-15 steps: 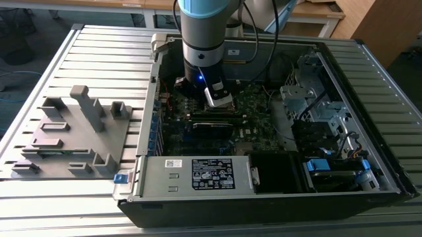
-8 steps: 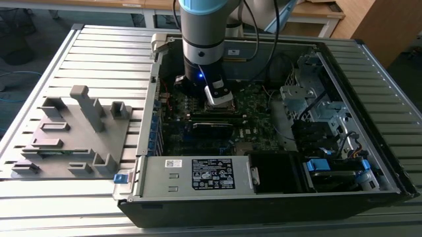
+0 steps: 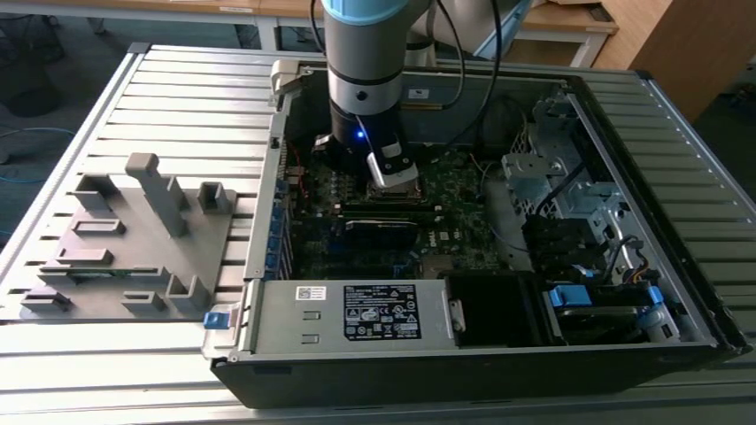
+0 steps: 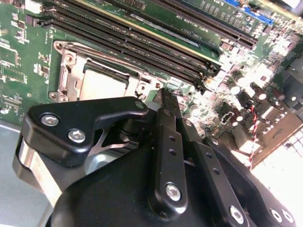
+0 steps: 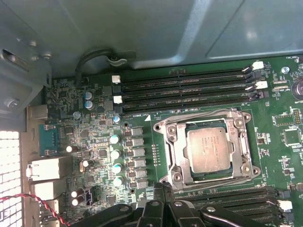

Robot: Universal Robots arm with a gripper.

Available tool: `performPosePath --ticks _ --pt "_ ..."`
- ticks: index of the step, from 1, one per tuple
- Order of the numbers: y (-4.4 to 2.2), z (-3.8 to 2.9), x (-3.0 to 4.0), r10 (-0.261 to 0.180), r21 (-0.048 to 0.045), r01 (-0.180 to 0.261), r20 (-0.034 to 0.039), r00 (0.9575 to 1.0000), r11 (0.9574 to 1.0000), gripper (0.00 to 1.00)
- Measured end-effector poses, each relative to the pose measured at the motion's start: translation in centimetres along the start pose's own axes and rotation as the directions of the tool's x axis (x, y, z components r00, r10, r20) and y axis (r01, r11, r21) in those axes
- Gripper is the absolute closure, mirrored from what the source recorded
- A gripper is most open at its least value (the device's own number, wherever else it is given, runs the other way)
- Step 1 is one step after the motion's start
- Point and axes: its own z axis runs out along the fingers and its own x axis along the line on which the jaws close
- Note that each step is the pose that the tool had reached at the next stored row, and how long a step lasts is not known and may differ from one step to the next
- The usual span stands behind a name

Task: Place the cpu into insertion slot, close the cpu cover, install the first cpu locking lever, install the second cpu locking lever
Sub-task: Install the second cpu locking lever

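The cpu (image 5: 211, 150), a square chip with a dull metal top, lies flat in the insertion slot (image 5: 166, 128) on the green motherboard (image 5: 94, 123). The silver cpu cover (image 5: 177, 152) lies down around it, with the chip showing through its cut-out. A thin wire lever (image 5: 203, 112) runs along the socket edge nearest the memory sticks. My gripper (image 5: 163, 186) is just beside the socket, its black fingers pressed together with nothing between them. In the second wrist view the gripper (image 4: 164, 93) tapers to a point near the cpu (image 4: 102, 85). In the exterior view the gripper (image 3: 390, 183) hangs over the board inside the open case.
Long black memory sticks (image 5: 189, 87) flank the socket on two sides. Capacitors (image 5: 116, 153) and a red-black wire (image 5: 33, 201) stand close by. The case holds a power supply (image 3: 354, 310) and drive bays (image 3: 579, 212). A grey fixture plate (image 3: 130, 239) lies on the exterior view's left.
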Motion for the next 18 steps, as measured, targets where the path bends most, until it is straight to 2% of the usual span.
performPosePath --ticks 11,18 --pt "0.22 0.11 -1.7 0.006 0.0009 -0.006 0.001 1.0 1.0 0.9" --pt "0.39 0.17 -2.3 0.01 0.0108 -0.01 0.0029 1.0 0.9999 0.9"
